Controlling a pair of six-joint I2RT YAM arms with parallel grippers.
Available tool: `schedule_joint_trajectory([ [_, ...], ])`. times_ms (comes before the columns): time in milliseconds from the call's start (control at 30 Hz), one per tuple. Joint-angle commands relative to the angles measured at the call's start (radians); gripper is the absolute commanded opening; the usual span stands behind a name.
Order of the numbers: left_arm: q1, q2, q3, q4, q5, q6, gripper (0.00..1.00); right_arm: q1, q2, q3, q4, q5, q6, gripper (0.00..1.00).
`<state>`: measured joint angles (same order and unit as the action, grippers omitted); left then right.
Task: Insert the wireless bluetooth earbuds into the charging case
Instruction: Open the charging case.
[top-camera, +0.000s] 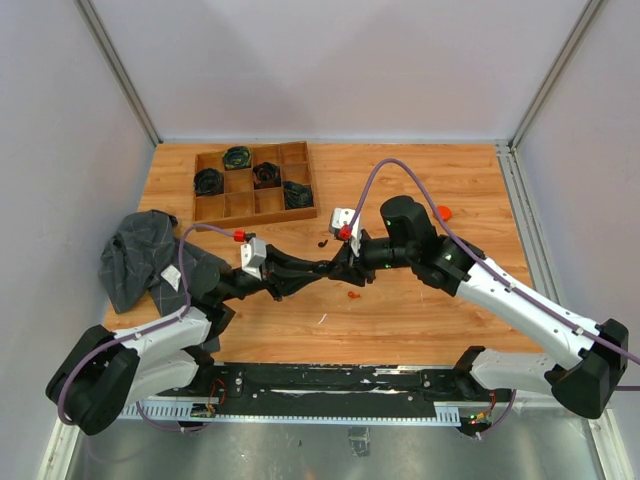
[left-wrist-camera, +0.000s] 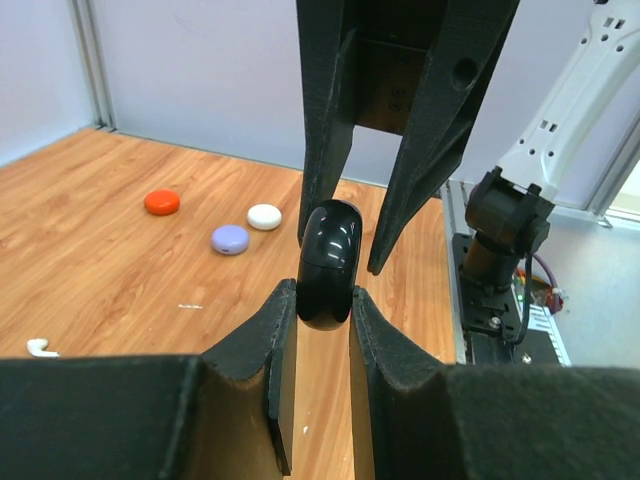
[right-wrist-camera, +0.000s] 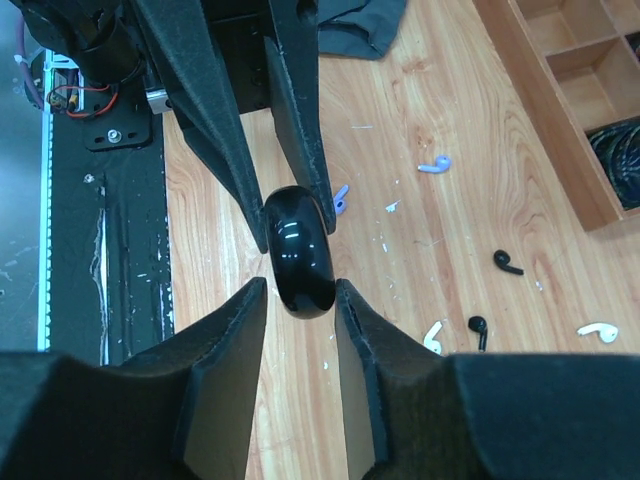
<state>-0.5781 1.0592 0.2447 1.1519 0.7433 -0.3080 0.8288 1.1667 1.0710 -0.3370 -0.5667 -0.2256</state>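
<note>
Case (left-wrist-camera: 330, 262), black and glossy, sits off the table (top-camera: 400, 330) at the centre of the top view, caught between both grippers. Left gripper (left-wrist-camera: 322, 300) is clamped on it, pads pressing both flanks. Right gripper (right-wrist-camera: 300, 290) stands close about the opposite end; it merely brackets the case. No open lid is visible.

Earbuds lie loose on the table. The lavender earbud (right-wrist-camera: 435, 163) is in the upper middle of the right wrist view. The orange-red earbud (top-camera: 352, 295) is just below the grippers in the top view. Neither is in the case. A black bud (right-wrist-camera: 508, 262) and a white bud (right-wrist-camera: 598, 330) lie scattered near them.

Risks: the case is rounded and slick, and held by its narrow edges. If one gripper lets go while the other holds off-centre, the case could pivot or squirt out, drop among the earbuds and knock them away. The two sets of fingers overlap closely, so a sideways pull could make them collide.

Clearance: bare boards lie right of and below the grippers in the top view. Tray (top-camera: 255, 182) at upper left and cloth (top-camera: 150, 255) at left are well apart from the work. Pucks (left-wrist-camera: 230, 239), at left of the left wrist view, are also well apart. The table's near edge, at the bottom, runs close under the arms.
</note>
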Motion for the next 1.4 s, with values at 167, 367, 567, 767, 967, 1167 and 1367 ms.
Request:
schedule_joint_trajectory([
  [167, -0.003, 0.021, -0.036, 0.163, -0.045, -0.041, 0.00, 0.004, -0.011, 0.037, 0.053, -0.025, -0.051, 0.38],
  [367, -0.003, 0.025, -0.039, 0.162, -0.019, -0.032, 0.00, 0.004, 0.007, 0.042, 0.081, -0.014, -0.047, 0.39],
  [567, -0.003, 0.020, -0.042, 0.110, 0.029, 0.017, 0.00, 0.003, -0.003, 0.047, 0.093, 0.044, -0.046, 0.39],
  [767, -0.005, -0.014, -0.038, 0.019, 0.064, 0.075, 0.00, 0.002, -0.022, 0.045, 0.103, 0.091, -0.041, 0.38],
  [967, -0.003, -0.047, -0.045, -0.018, 0.067, 0.096, 0.00, 0.001, -0.017, 0.061, 0.098, 0.111, -0.036, 0.38],
  [1167, -0.003, -0.063, -0.054, -0.029, 0.051, 0.086, 0.00, -0.010, 0.006, 0.082, 0.083, 0.128, -0.017, 0.38],
  [1367, 0.007, -0.049, -0.040, -0.129, -0.103, 0.075, 0.00, -0.014, 0.019, 0.098, 0.051, 0.137, 0.000, 0.42],
])
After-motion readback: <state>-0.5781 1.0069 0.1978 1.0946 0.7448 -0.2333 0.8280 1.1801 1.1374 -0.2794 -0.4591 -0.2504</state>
